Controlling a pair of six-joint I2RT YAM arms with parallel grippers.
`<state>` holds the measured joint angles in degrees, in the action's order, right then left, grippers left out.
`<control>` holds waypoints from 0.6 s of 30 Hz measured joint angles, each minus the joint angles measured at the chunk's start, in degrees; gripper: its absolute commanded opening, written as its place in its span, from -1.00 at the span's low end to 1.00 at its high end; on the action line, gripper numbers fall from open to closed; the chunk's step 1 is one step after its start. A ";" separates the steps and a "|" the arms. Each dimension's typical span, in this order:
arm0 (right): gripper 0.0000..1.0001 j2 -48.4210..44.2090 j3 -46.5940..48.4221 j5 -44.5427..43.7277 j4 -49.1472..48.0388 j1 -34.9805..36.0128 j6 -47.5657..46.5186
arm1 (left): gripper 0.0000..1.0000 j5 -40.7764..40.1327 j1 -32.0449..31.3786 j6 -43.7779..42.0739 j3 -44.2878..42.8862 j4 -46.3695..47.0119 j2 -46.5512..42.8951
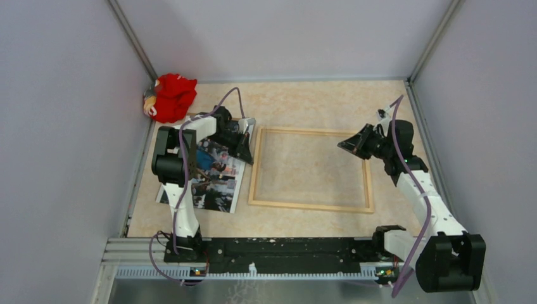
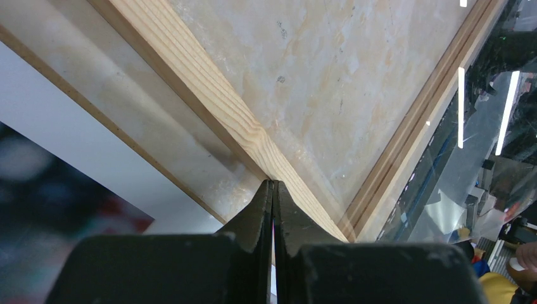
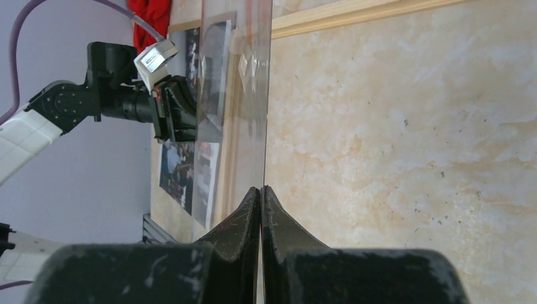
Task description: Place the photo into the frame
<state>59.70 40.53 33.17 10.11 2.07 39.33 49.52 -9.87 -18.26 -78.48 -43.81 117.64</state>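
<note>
Right end effector (image 3: 261, 190), black two-finger type: fingers pressed together on the near edge of a thin, glossy clear pane (image 3: 234, 95), which runs edge-on from the seam toward the opposite arm. This is judged a pinch, taking the glazing by its rim so the face is not smeared. Left end effector (image 2: 273, 185), same type: fingers pressed together, tips at the outer side of the left rail of the thin light-wood rectangular frame (image 1: 310, 207). Whether the pane's far edge sits between them cannot be told from its wrist view, though mirror-like reflections just beside it suggest the sheet is tilted up there. Frame: flat on the pale marbled tabletop (image 1: 304, 101), so that a print can be laid in from above. Large rectangular glossy photo (image 1: 218, 183) of a crowded scene, white-bordered: face up just left of the frame, partly beneath the left arm and within its reach, not yet inside. Thin brown board edge (image 2: 95, 109): under the photo's border, likely a backing, identity unsure. Red plush toy (image 1: 172, 96): in the far corner, left of and beyond the frame, well apart, no part in the job. Stage judged: glazing in hand, photo yet to be moved. Hazard: a pane gripped at one thin edge may slip or flex.
</note>
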 measured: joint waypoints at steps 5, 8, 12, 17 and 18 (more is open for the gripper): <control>-1.00 -0.09 0.90 -1.64 1.44 0.00 -1.90 | -0.94 0.00 0.00 0.13 0.00 0.02 0.00; -1.00 -0.09 0.90 -1.88 1.84 0.00 -1.90 | -0.96 0.04 -0.02 0.11 0.00 0.00 0.00; -1.00 -0.09 0.90 -2.34 2.01 0.00 -1.90 | -0.97 0.09 -0.04 0.09 0.00 0.00 0.00; -1.00 -0.11 1.66 -4.26 4.17 0.00 -2.86 | -0.98 0.09 -0.15 0.09 0.00 0.00 0.00; -1.00 -0.15 1.95 -4.66 4.61 0.00 -3.23 | -0.98 0.09 -0.15 0.09 0.00 0.00 0.00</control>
<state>59.55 42.48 28.51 14.72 2.07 36.10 49.60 -10.02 -18.17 -78.48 -43.81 117.64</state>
